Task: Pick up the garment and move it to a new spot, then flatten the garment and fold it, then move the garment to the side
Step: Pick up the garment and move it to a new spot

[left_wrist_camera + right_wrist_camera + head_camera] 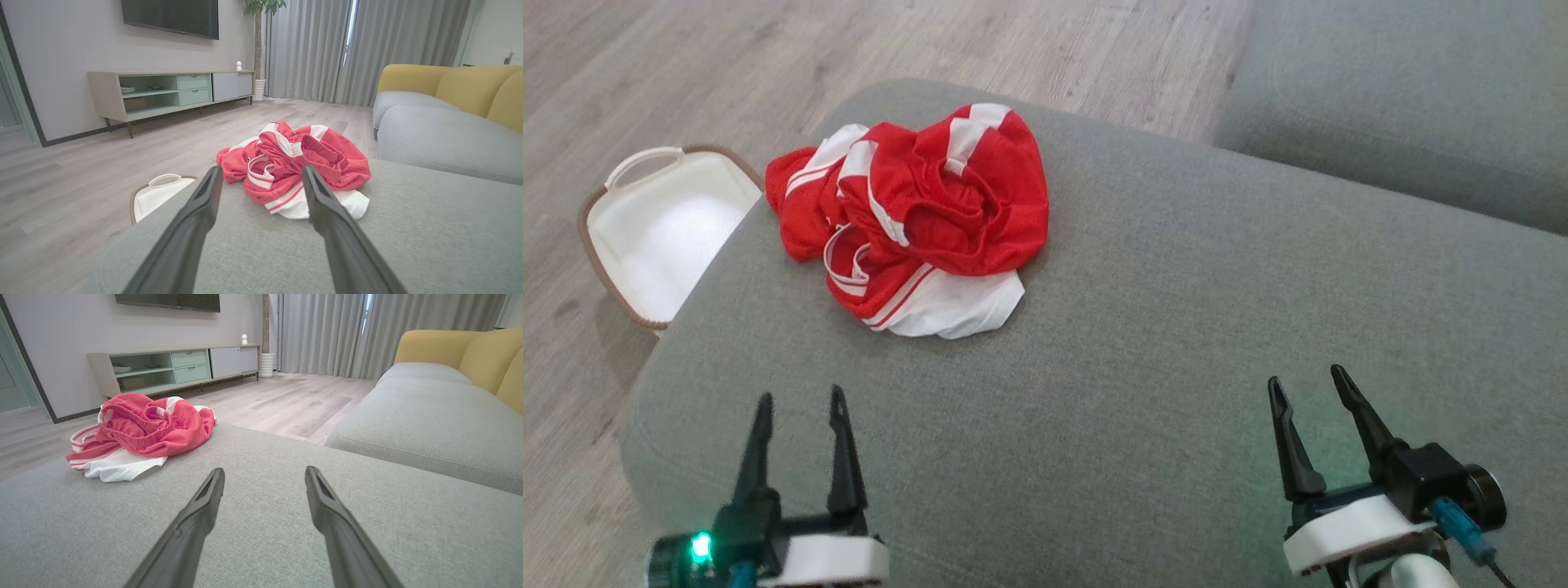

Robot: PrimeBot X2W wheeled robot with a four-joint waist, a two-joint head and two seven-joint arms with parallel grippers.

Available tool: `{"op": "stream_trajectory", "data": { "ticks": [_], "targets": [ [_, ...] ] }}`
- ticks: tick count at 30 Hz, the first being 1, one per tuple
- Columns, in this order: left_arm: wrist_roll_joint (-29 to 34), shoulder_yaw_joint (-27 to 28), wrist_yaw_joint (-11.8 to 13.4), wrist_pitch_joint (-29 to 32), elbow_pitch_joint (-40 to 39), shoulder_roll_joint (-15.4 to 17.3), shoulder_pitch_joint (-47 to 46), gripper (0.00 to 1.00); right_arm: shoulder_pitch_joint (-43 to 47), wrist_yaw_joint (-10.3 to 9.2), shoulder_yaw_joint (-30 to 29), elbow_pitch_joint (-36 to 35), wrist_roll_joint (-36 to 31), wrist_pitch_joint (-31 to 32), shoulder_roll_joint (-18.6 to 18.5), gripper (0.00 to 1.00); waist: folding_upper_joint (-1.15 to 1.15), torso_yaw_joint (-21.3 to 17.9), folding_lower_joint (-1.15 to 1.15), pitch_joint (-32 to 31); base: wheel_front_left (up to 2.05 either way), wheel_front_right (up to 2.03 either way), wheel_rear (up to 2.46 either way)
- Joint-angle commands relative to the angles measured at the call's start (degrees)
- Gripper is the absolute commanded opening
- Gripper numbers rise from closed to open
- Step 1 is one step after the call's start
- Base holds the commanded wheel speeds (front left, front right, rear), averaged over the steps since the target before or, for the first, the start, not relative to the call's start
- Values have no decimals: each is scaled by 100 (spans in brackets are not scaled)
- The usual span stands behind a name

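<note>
On the grey sofa cushion (1176,343) in front of you, the red and white garment (915,220) lies crumpled in a heap near the far left edge, with a white panel on the side nearest the robot. Your left gripper (800,394) hovers over the near edge, fingers spread wide and empty, well short of the cloth. Your right gripper (1305,376) is just as wide and empty, well off to the right. Beside the cushion's left edge, a white basket (662,237) with a brown rim sits on the wood floor (645,49).
</note>
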Motion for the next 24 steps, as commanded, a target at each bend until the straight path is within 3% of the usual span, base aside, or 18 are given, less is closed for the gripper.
{"op": "stream_trajectory", "data": {
  "ticks": [1,7,12,18,24],
  "targets": [
    [111,279,20,-55,-244,30,-401,100,-110,43,126,-204,-85,-63,-44,100,0,11,1,91,0,0,0],
    [316,463,-228,-55,-466,335,-1216,100,-230,43,46,-272,-423,-63,-44,100,0,-30,1,619,0,0,0],
    [250,517,-495,107,-113,577,-2480,100,-439,43,-23,-347,-701,-63,-203,100,0,2,1,1253,0,0,0],
    [284,367,-837,761,813,824,-4367,100,-715,43,-33,-577,-751,-63,-674,100,0,29,1,2025,0,0,0],
    [70,314,-1105,1636,2438,819,-5843,100,-825,43,-58,-825,-754,-63,-1087,100,0,15,1,2639,0,0,0]
  ]
}}
